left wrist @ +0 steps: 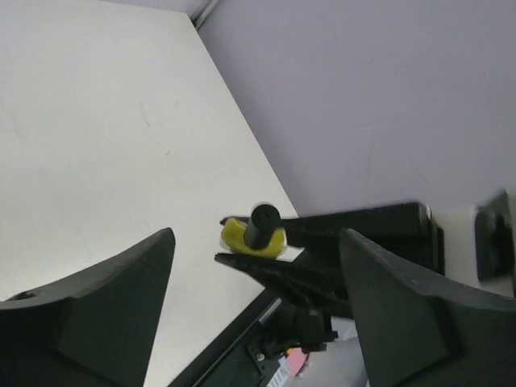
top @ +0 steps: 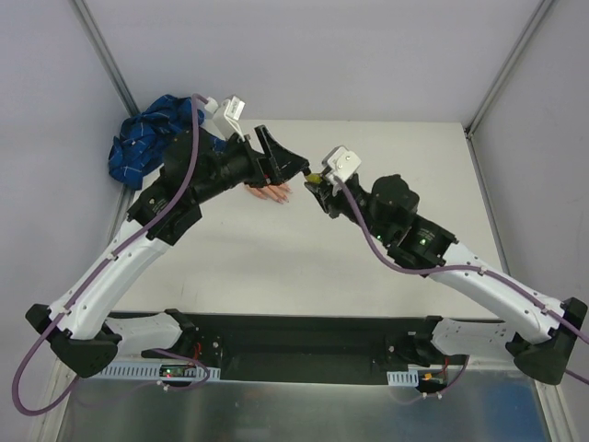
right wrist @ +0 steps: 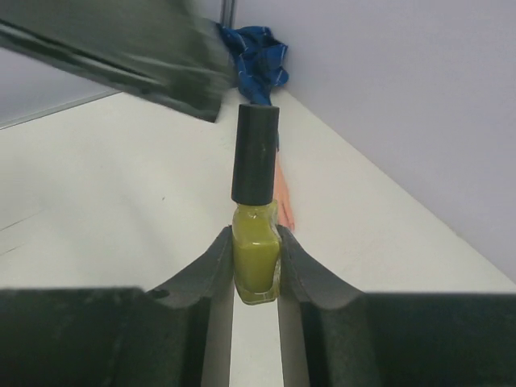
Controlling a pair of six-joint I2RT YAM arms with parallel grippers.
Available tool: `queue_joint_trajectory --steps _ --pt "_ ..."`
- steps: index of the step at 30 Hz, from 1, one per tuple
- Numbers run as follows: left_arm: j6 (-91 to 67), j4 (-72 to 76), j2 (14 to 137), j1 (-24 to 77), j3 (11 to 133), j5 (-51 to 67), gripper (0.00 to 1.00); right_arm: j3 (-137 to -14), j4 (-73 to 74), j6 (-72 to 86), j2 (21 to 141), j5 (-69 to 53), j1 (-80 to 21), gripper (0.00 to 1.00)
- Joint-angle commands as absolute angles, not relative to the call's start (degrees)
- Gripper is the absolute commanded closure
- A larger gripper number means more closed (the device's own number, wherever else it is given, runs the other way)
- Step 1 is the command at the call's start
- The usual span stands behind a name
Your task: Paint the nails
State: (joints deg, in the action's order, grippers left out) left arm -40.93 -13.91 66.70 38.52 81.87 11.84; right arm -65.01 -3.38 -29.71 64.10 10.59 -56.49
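While the right gripper (top: 316, 181) is clamping the yellow polish bottle (right wrist: 255, 266), the left gripper (left wrist: 256, 238) is hovering, jaws apart, near its black cap (right wrist: 255, 153), the nails (top: 283, 194) are resting on the table (top: 396, 157) nearby.

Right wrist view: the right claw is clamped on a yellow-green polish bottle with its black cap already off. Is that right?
No: the black cap is on the bottle, not off. The right wrist view shows this; the right claw does clamp the bottle.
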Motion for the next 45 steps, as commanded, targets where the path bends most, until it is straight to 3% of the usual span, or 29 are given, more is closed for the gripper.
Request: queue_joint_trajectory --steps 1,2,5,9,13,24,29,35,36,38,39,42,43,45 --pt "-36.1 -7.6 60.8 37.2 79.5 17.4 0.14 -67.1 -0.3 -18.1 62.0 -16.7 -44.5 1.00" --pt "-35.5 -7.0 60.6 36.3 79.5 19.3 0.14 -67.8 -0.3 -16.1 62.5 -28.2 -42.2 1.00" --pt "-35.0 -6.7 61.4 31.8 79.9 30.0 0.09 -69.7 -0.3 -9.9 65.6 -46.8 -35.4 1.00" --pt "-33.1 -3.6 65.1 28.7 80.7 42.1 0.13 -73.7 -0.3 -4.8 69.1 -60.0 -33.1 1.00" --pt "-31.1 -2.8 67.9 28.6 82.6 49.4 0.17 -74.4 -4.2 -0.3 70.2 -64.2 -32.9 1.00" --pt "-32.3 1.4 68.9 28.6 82.5 55.8 0.29 -74.4 -10.5 7.5 72.9 -65.0 -31.6 1.00" --pt "-32.9 2.4 69.3 28.6 82.2 56.5 0.47 -74.4 -15.6 11.1 74.3 -65.7 -31.6 1.00" --pt "-32.8 2.5 69.6 28.6 82.4 57.0 0.61 -74.6 -16.3 11.8 74.9 -65.1 -31.6 1.00" --pt "-32.8 2.5 69.6 28.6 82.4 56.9 0.69 -74.5 -16.3 11.9 74.9 -65.0 -31.5 1.00" --pt "-32.8 2.3 70.0 28.6 82.5 56.4 0.85 -74.2 -16.3 11.3 74.3 -62.7 -31.5 1.00" --pt "-32.7 1.7 70.0 28.6 82.8 55.7 1.00 -73.9 -16.1 10.9 74.0 -61.4 -31.5 1.00" --pt "-30.5 -3.3 69.8 29.1 83.9 48.1 1.00 -73.6 -6.9 1.1 70.9 -48.5 -33.6 1.00" --pt "-29.9 -7.3 69.8 30.0 84.4 44.8 1.00 -74.3 2.9 -5.1 69.6 -30.9 -36.1 1.00" --pt "-29.4 -9.7 69.3 31.2 85.1 33.6 1.00 -72.9 5.7 -18.4 66.0 -6.3 -48.4 1.00"
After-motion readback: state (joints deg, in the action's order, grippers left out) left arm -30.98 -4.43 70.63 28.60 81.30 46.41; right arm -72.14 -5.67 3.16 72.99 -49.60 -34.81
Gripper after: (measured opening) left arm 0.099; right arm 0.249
